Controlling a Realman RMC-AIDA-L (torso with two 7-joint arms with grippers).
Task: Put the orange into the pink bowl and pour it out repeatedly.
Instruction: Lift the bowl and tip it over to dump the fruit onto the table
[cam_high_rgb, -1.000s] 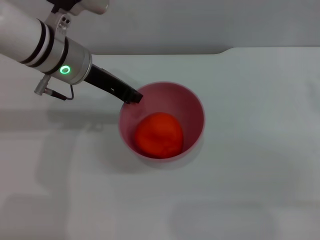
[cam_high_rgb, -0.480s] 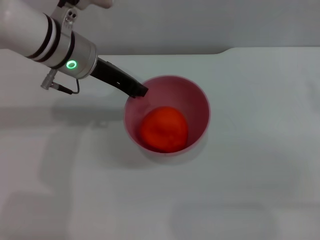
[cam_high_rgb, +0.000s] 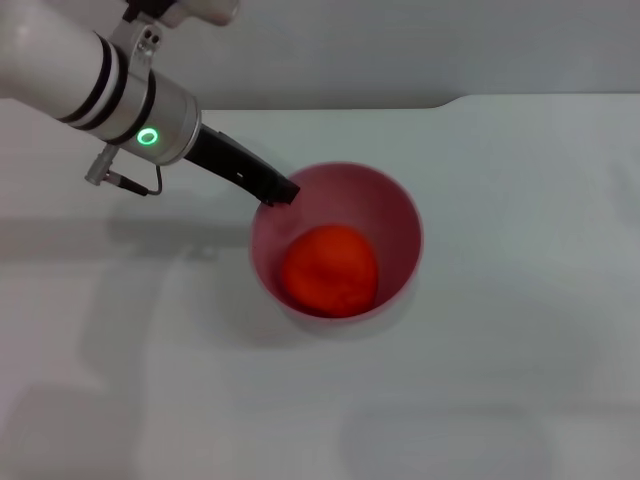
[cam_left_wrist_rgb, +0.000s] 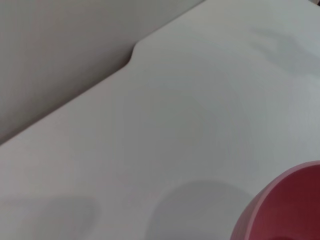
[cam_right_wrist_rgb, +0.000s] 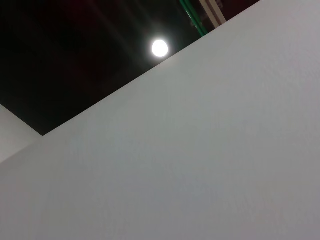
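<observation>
The pink bowl (cam_high_rgb: 408, 222) is upright in the middle of the white table in the head view. The orange (cam_high_rgb: 328, 270) lies inside it, on the bottom. My left gripper (cam_high_rgb: 279, 192) reaches in from the upper left and is shut on the bowl's far-left rim, one dark finger showing at the rim. Part of the bowl's rim also shows in the left wrist view (cam_left_wrist_rgb: 285, 210). My right gripper is out of view; its wrist view shows only a white surface and a dark ceiling.
The white table (cam_high_rgb: 520, 340) spreads around the bowl on every side. Its back edge with a step (cam_high_rgb: 450, 102) runs behind the bowl, with a grey wall beyond.
My left gripper and the bowl, with the orange inside, have shifted together a little to the right; the orange has stayed in the bowl.
</observation>
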